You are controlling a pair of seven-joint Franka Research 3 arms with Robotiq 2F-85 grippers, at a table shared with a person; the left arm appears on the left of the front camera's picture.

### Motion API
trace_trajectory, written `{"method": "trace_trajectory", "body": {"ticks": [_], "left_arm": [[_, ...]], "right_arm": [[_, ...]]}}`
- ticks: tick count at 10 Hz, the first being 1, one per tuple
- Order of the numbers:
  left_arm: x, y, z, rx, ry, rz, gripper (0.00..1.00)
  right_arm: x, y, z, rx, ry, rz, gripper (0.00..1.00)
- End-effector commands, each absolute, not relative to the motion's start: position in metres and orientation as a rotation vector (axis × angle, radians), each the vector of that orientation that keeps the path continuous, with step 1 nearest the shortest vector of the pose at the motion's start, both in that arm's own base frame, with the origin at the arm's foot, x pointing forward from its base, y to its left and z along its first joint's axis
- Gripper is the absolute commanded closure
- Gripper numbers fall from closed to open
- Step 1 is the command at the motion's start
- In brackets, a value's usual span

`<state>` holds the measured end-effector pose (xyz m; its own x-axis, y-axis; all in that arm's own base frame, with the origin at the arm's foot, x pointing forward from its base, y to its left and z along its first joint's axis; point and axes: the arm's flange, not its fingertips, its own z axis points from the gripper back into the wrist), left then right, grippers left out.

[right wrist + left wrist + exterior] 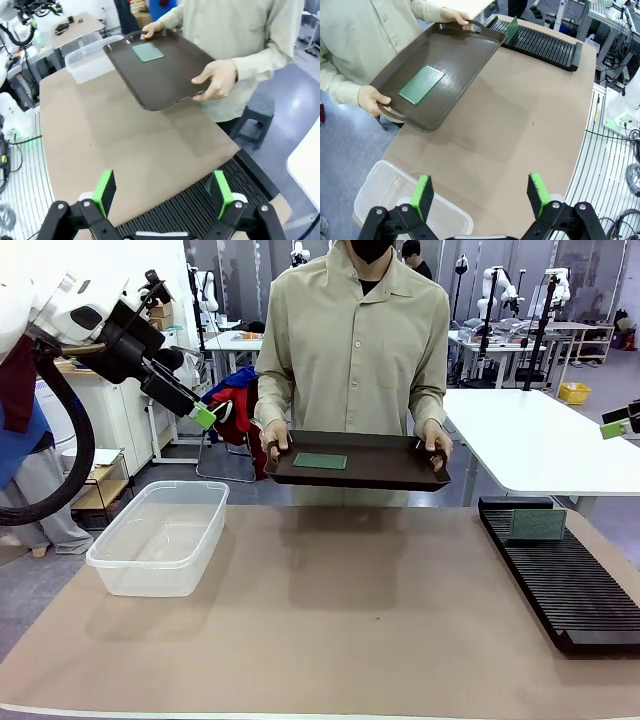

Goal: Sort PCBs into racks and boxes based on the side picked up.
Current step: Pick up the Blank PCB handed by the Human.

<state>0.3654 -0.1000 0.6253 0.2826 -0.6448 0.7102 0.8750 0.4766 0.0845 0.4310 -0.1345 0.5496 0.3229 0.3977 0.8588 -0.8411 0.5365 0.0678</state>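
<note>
PCB [320,461], matte green, lies flat on the tray [390,468]; another PCB [537,525] stands at the rack [575,585] far end; left gripper [480,187] and right gripper [163,184] gape empty.

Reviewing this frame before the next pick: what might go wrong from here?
1. The tray is held up by the person's hands, not resting on the table, so a push from the open left gripper may tip it.
2. The flat PCB lies flush on the tray, so a pinch may slide it.
3. The upright PCB in the rack may get knocked during a later insertion.
</note>
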Motion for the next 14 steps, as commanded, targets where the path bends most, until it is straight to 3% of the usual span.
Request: {"method": "trace_trajectory", "body": {"ticks": [1, 6, 14], "left_arm": [[0.364, -0.099, 0.625, -0.358, -0.754, -1.047, 0.0], [0.364, -0.099, 0.625, -0.358, -0.754, -1.047, 0.0], [0.364, -0.099, 0.625, -0.358, -0.754, -1.047, 0.0]], "right_arm": [[0.417, -0.125, 0.546, 0.522, -0.959, 0.8, 0.0], [0.428, -0.155, 0.558, 0.353, -0.951, 0.778, 0.0], [0.426, -0.158, 0.562, 0.327, -0.967, 0.777, 0.0]]}}
